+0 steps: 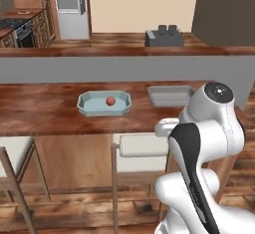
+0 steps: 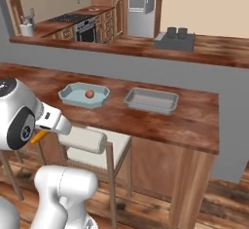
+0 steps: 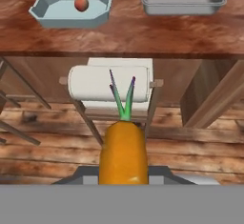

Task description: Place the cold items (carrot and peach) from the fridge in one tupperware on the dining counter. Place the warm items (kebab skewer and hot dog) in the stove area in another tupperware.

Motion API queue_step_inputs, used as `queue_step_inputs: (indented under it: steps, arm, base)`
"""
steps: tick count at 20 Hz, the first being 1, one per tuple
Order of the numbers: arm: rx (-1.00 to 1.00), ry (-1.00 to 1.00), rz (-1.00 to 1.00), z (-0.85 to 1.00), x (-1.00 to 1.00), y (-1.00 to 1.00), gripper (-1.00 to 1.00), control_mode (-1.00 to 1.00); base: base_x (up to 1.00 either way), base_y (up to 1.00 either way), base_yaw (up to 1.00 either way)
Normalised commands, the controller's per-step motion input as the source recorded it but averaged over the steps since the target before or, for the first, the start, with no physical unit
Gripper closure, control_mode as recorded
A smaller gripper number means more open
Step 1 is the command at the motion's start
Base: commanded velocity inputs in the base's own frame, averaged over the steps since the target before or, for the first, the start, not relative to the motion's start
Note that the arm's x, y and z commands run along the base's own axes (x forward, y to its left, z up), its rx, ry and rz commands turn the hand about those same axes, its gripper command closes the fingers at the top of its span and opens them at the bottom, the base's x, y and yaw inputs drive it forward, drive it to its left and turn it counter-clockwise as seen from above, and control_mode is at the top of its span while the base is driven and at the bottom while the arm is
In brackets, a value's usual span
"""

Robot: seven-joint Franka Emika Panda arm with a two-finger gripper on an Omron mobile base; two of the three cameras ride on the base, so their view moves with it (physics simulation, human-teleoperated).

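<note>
Orange carrot (image 3: 123,154) clamped in the claw (image 3: 123,180), short of the blue tupperware (image 3: 47,15) already holding the peach (image 3: 81,3); warm items remain.

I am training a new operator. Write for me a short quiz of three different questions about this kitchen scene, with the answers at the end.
1. True or false: the peach already lies in the light blue tupperware.
2. What does the gripper hold? A) hot dog B) carrot C) kebab skewer
3. Fill in: the grey tupperware on the dining counter holds ____.

Key: 1 true; 2 B, the carrot; 3 nothing.
</note>
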Motion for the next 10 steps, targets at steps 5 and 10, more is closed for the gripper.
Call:
queue_step_inputs:
  steps: [5,10]
  arm:
    - [0.0,0.0,0.0,0.0,0.0,0.0,1.0,1.0]
    - [0.0,0.0,0.0,0.0,0.0,0.0,1.0,1.0]
  base:
    - [0.13,0.42,-0.21]
    - [0.31,0.42,-0.22]
